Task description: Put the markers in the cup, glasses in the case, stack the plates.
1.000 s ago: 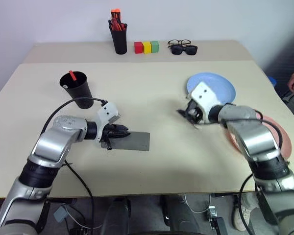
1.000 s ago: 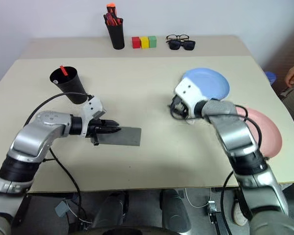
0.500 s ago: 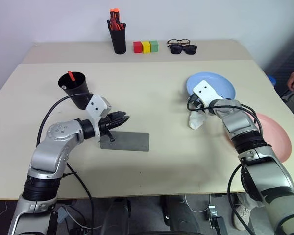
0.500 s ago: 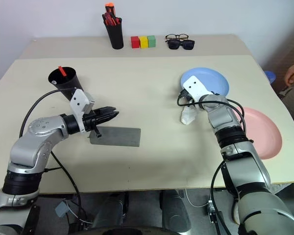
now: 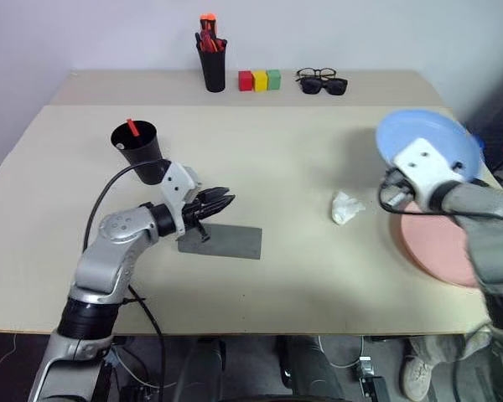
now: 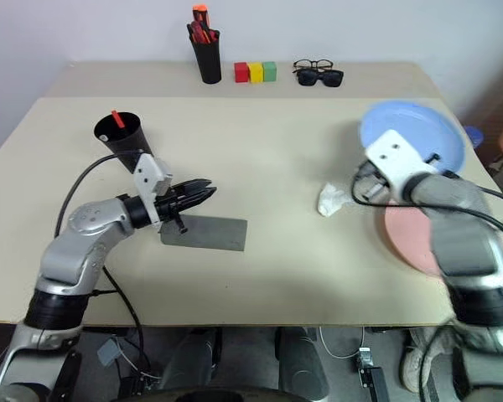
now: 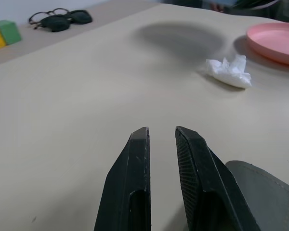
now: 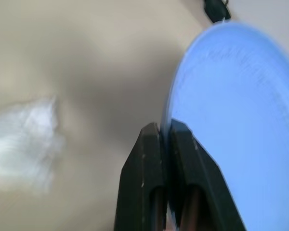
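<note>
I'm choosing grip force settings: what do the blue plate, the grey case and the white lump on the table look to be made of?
Blue plate: probably plastic, thin rim, smooth even colour, soft sheen. Grey case: matte, felt-like fabric, no shine, with a stitched edge in the left wrist view. White lump: crumpled tissue or thin paper, judging by its soft irregular folds.

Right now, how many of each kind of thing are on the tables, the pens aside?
Plates: 2, blue plate in the right gripper, pink plate
Cups or pots: 2, cup, pen pot
Blocks: 3
Eyewear: 2
Case: 1
Tissue: 1
Total: 11
</note>
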